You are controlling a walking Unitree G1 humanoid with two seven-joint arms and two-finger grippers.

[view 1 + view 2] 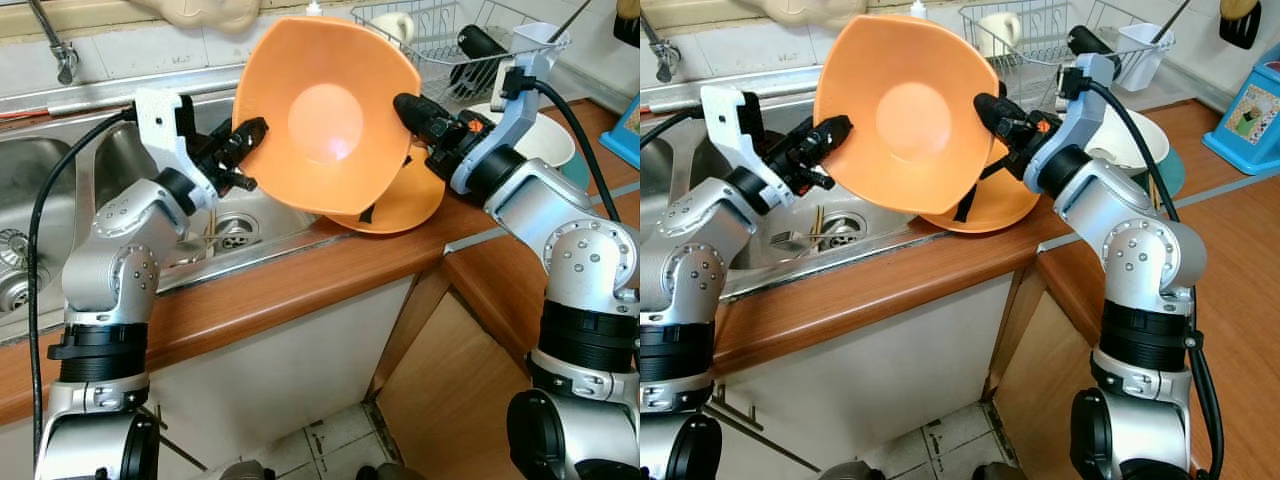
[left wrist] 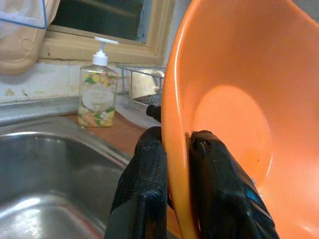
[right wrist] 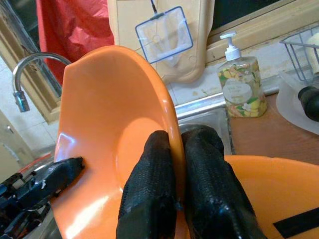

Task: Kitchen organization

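Kitchen corner: wooden table (image 1: 300,285) with a stainless sink (image 1: 60,170) set into it, pale cabinet fronts below, tiled floor (image 1: 330,440) at the foot, tiled wall and window sill behind

Left arm: silver, elbow bent over the table edge, forearm raised across the sink basin; left gripper (image 1: 243,140) reaches the left rim of the large bowl, jaws pinched on that rim, one finger inside and one outside, as the left wrist view shows

Right arm: silver, elbow out over the corner of the table, forearm angled up and inward; right gripper (image 1: 408,106) meets the opposite rim, jaws likewise clamped on the rim with the wall of the bowl between the fingers (image 3: 149,194)

Orange bowl (image 1: 325,120): large, rounded-square, held in the air between both grippers above the sink edge, tipped on its side so the hollow faces the camera

Orange plate (image 1: 410,200): same colour, resting on the table just behind and below the held bowl, partly hidden by it, a black strip on its side

Wire dish rack (image 1: 440,40): at the back of the table, holding a white cup (image 1: 398,24) and a dark item

White bowl (image 1: 545,135): on the table behind the right forearm

Tap (image 1: 55,45): chrome, mounted at the wall above the sink

Soap bottle (image 3: 240,84): clear pump dispenser with a floral label, standing on the table by the wall near the rack

Drain (image 1: 232,232): round strainer in the sink floor, below the left gripper
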